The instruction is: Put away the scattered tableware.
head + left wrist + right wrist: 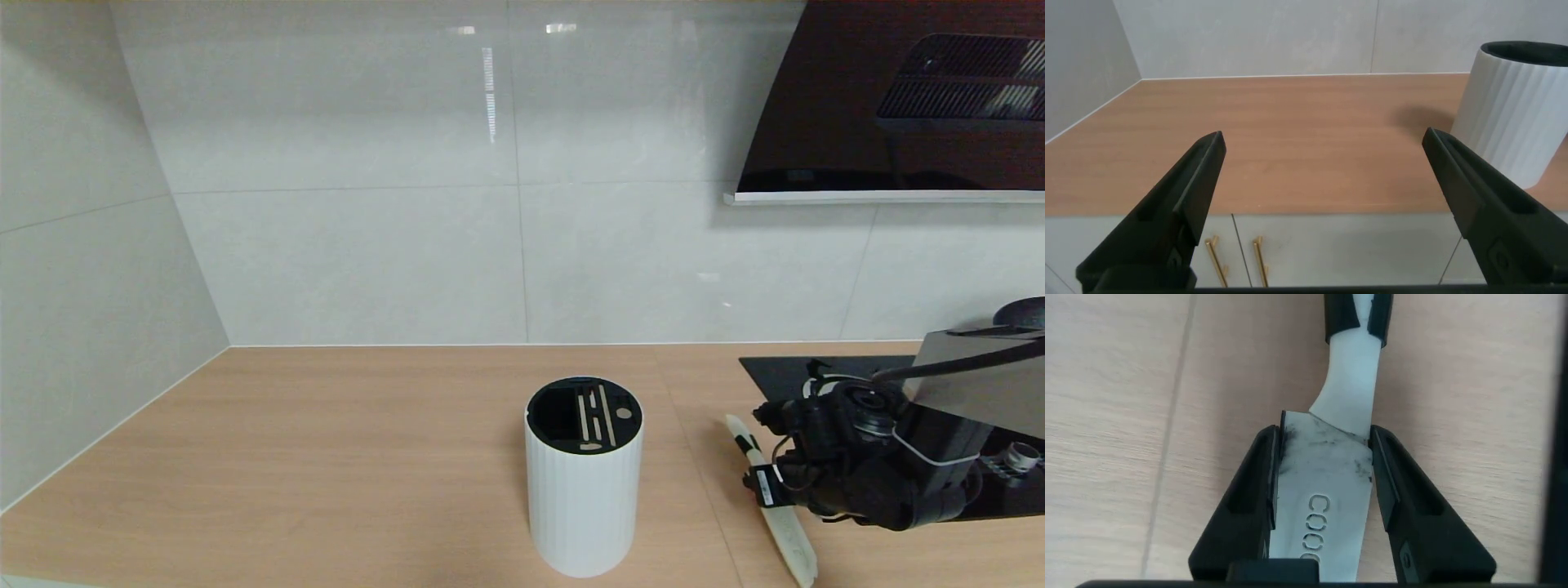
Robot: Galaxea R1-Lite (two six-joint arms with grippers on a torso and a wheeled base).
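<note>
Wall: pale grey tiles [351, 245] ran behind the counter and met at a corner on the left.
Countertop: a light wood surface [326, 457] spanned the scene.
Range hood: a dark glossy panel [898, 106] hung on the wall at upper right.
Cooktop: a black plate [784, 371] was set into the counter at the right.
Holder: a white ribbed cylinder [583, 498] with a black slotted top stood upright near the counter's front, left of the knife.
Left gripper: it [1323, 143] hung over the counter's front edge, jaws spread wide with nothing between them; gold cabinet handles [1212, 261] showed below.
Right gripper: it [767, 482] was low over the counter beside the cooktop, its fingers [1259, 482] pressed against both edges of the knife's blade.
Knife: white-bladed [790, 535], it was being lifted off the wood, right of the holder and apart from it.
</note>
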